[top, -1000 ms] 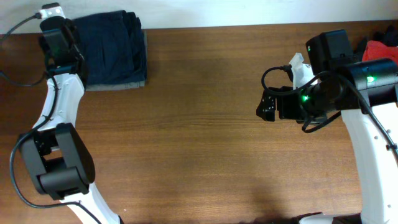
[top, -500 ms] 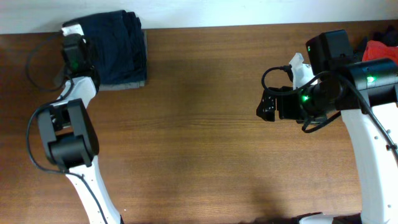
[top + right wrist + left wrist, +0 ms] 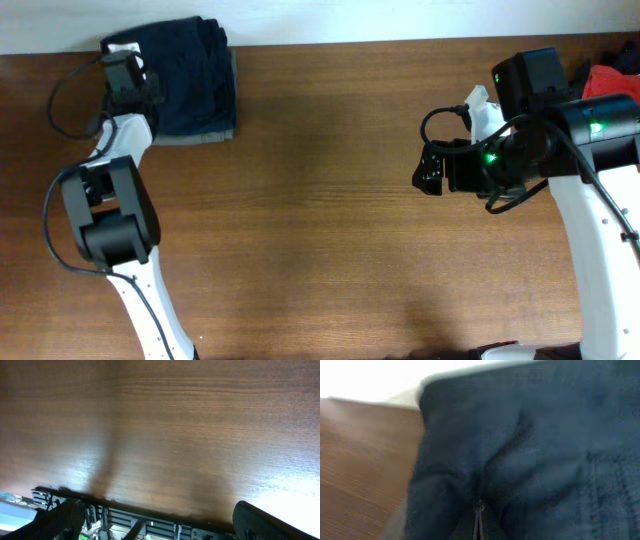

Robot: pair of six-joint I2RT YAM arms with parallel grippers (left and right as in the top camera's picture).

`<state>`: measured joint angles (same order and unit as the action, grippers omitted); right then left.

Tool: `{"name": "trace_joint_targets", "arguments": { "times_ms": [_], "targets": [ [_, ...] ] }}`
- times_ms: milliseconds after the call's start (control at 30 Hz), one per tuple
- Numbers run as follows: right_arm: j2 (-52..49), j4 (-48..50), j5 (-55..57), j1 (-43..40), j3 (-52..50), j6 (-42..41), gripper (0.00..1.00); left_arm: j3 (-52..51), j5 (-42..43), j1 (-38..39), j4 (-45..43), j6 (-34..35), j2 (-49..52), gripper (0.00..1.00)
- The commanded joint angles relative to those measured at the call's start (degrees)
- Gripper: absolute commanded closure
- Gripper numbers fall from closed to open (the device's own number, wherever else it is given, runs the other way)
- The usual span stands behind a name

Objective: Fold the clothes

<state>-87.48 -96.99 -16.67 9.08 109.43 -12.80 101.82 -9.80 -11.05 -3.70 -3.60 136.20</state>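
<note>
The folded dark navy shorts (image 3: 190, 85) lie at the table's far left corner, on top of a grey garment (image 3: 200, 138). My left gripper (image 3: 128, 72) sits at the stack's left edge. In the left wrist view the navy cloth (image 3: 545, 450) fills the frame, and the left gripper's fingers (image 3: 479, 520) are pressed together with their tips against a fold. I cannot see cloth pinched between them. My right gripper (image 3: 428, 172) hangs over bare table at the right. It is open and empty in the right wrist view (image 3: 160, 525).
A red and dark pile of clothes (image 3: 610, 75) lies at the far right corner behind the right arm. The wooden table (image 3: 320, 220) ends near the white wall at the back. A black rail (image 3: 150, 522) shows beyond the table edge.
The left arm swung and its gripper moved right and down onto the left edge of the navy stack. The right arm has not moved.
</note>
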Motion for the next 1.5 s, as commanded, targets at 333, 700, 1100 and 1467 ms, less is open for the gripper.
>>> {"name": "trace_joint_targets", "arguments": {
  "times_ms": [333, 700, 1100, 1467],
  "targets": [
    [0.0, -0.3, 0.7, 0.0, -4.2, 1.9, 0.01, 0.2, 1.1, 3.3, -5.8, 0.2, -12.9, 0.99],
    [0.0, -0.3, 0.7, 0.0, -4.2, 1.9, 0.01, 0.2, 1.0, 6.4, -19.4, 0.1, -0.4, 0.99],
    [0.0, -0.3, 0.7, 0.0, -4.2, 1.9, 0.01, 0.3, 1.0, 6.8, -15.3, 0.1, 6.2, 0.99],
    [0.0, -0.3, 0.7, 0.0, -4.2, 1.9, 0.01, 0.3, 1.0, 8.1, -13.8, 0.2, -8.1, 0.83]
  ]
}}
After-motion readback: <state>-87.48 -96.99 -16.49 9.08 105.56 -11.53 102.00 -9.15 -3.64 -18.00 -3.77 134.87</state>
